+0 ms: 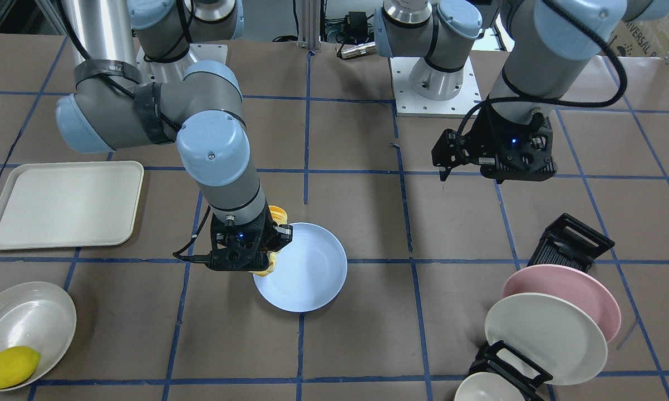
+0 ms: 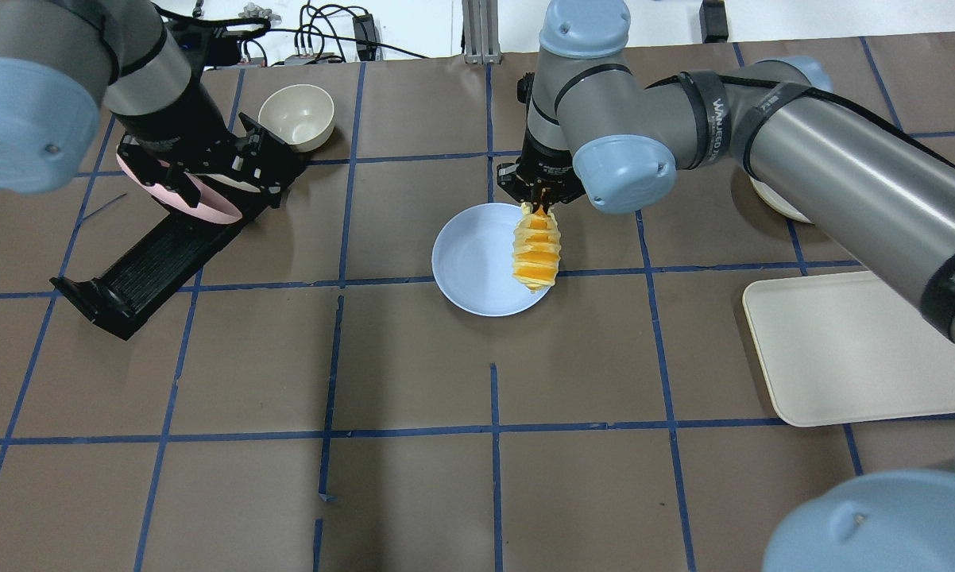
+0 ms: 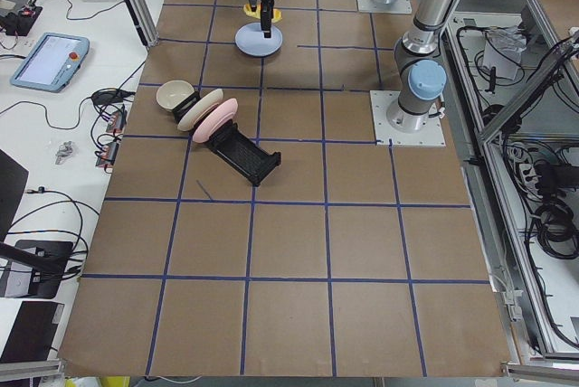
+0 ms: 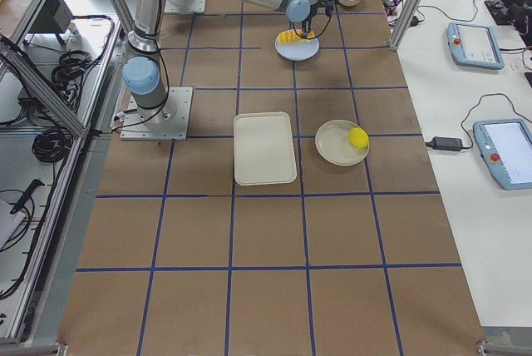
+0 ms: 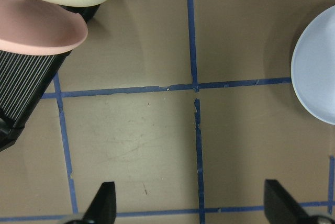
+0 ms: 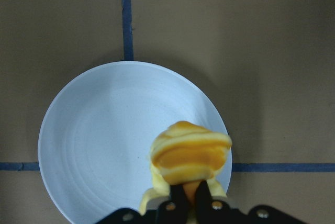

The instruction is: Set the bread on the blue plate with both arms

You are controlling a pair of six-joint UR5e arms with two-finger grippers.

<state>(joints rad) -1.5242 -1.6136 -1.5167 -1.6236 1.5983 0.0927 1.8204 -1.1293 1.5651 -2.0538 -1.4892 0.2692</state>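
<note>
The bread (image 2: 535, 250), a ridged orange and cream roll, hangs from my right gripper (image 2: 539, 199), which is shut on its upper end. It hangs over the right edge of the blue plate (image 2: 473, 262). In the right wrist view the bread (image 6: 191, 156) sits over the plate's (image 6: 104, 145) near rim, with the fingers closed on it. In the front view the right gripper (image 1: 270, 245) covers most of the bread (image 1: 278, 213). My left gripper (image 5: 191, 208) is open and empty above bare table, and the plate's edge (image 5: 319, 77) shows at its right. In the front view it (image 1: 444, 161) hovers well away from the plate (image 1: 306, 273).
A black dish rack (image 1: 571, 242) holds a pink plate (image 1: 585, 289) and a cream-white plate (image 1: 546, 337), with a small bowl (image 1: 487, 387) beside them. A cream tray (image 1: 62, 203) lies on the far side. A bowl (image 1: 28, 317) holds a yellow lemon (image 1: 9, 367).
</note>
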